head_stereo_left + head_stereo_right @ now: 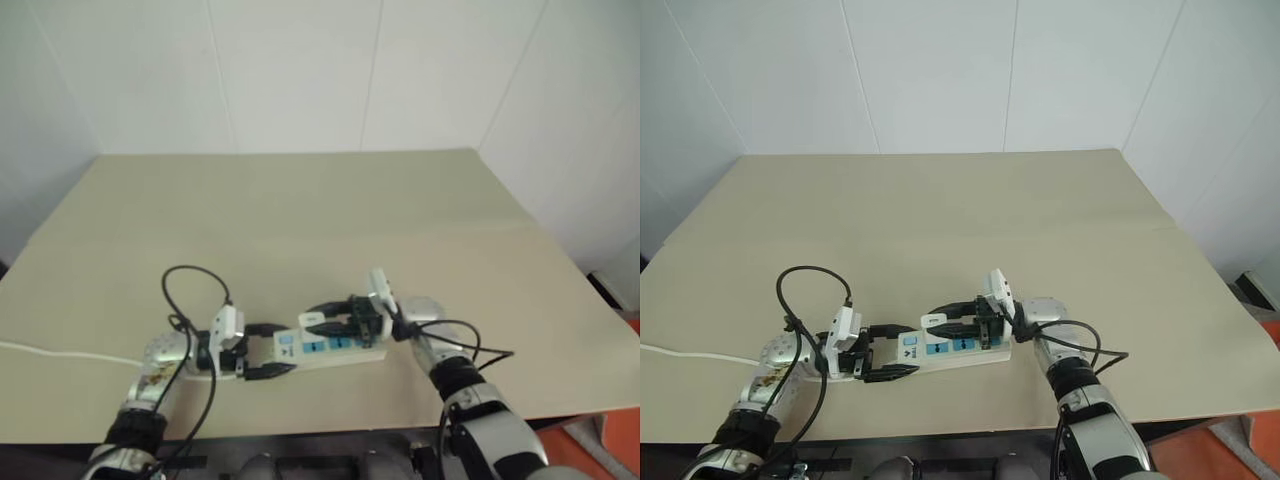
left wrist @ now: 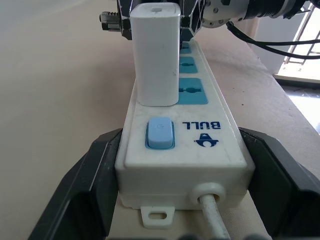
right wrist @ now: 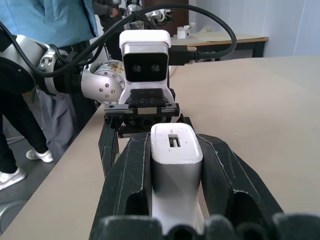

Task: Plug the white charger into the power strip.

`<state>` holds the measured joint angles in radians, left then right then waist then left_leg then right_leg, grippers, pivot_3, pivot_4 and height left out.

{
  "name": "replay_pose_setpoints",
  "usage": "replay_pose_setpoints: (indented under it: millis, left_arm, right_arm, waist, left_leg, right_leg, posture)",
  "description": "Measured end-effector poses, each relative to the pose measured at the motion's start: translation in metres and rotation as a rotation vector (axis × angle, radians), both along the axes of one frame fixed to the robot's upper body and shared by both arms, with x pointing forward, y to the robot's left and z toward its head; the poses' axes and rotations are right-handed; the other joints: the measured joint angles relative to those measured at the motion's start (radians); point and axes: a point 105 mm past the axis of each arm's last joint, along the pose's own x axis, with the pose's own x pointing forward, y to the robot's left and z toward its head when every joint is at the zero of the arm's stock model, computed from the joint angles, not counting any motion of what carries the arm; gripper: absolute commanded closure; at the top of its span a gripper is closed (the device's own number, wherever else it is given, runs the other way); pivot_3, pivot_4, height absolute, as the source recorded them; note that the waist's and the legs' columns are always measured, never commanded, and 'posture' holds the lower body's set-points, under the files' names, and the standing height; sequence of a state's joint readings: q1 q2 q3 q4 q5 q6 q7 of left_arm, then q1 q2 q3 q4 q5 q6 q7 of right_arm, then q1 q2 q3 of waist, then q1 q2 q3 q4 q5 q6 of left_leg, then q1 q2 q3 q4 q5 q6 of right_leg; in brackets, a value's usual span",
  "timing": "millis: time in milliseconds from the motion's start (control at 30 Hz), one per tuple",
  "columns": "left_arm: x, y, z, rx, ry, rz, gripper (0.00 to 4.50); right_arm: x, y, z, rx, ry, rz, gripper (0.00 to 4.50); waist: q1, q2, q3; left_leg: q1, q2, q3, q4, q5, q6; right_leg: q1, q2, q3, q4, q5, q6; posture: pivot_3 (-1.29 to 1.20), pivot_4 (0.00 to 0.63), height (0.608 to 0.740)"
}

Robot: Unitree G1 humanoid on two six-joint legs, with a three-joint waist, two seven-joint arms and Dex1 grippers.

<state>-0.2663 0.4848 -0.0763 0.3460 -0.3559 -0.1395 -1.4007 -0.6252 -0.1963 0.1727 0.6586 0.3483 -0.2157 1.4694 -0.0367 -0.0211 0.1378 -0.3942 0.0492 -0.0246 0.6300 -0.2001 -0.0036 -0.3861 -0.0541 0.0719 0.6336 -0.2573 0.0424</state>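
Near the front edge of the tan bench (image 1: 300,210), the power strip (image 1: 330,350) is lying lengthwise between the two grippers. The left gripper (image 1: 262,350) is bracketing the switch end of the strip, one black finger (image 2: 85,195) spread along each side wall, where the thin white cord (image 1: 60,353) is leaving it. The right gripper (image 3: 172,200) is pinching the white charger (image 2: 155,55) between its fingers. The charger is standing upright on the strip, over the blue socket nearest the switch (image 2: 159,134). In the right wrist view, a person in a blue top (image 3: 60,20) is standing beside the bench.
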Motion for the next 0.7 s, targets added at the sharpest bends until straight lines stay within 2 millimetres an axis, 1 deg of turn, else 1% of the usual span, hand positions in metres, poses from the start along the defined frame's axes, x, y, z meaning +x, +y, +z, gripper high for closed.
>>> replay_pose_setpoints:
  millis: [267, 633, 700]
  left_arm:
    - [-0.0001, 0.0025, -0.0007, 0.006, 0.006, 0.01, 1.25]
    - [-0.0007, 0.0041, -0.0013, 0.011, 0.007, 0.016, 1.25]
    - [-0.0007, 0.0048, -0.0013, 0.011, 0.007, 0.018, 1.25]
  right_arm:
    - [-0.0009, 0.0029, -0.0023, -0.022, -0.035, -0.004, 3.35]
    - [-0.0009, 0.0049, -0.0027, -0.029, -0.057, 0.004, 3.35]
    - [-0.0003, 0.0059, -0.0024, -0.036, -0.054, 0.009, 2.65]
  waist:
    - [-0.006, 0.0, 0.0]
    - [-0.009, 0.0, 0.0]
    - [-0.01, 0.0, 0.0]
  left_leg:
    - [0.004, 0.0, 0.0, -0.001, 0.0, 0.0]
    - [0.006, 0.0, 0.0, -0.002, 0.0, 0.0]
    - [0.006, 0.0, 0.0, -0.002, 0.0, 0.0]
  right_leg:
    - [0.003, 0.0, 0.001, 0.0, 0.0, 0.0]
    - [0.003, 0.0, 0.001, 0.0, 0.0, -0.001]
    - [0.003, 0.0, 0.001, 0.0, 0.0, -0.001]
  posture:
    - [0.0, 0.15, 0.74]
    - [0.0, 0.15, 0.74]
    - [0.0, 0.15, 0.74]
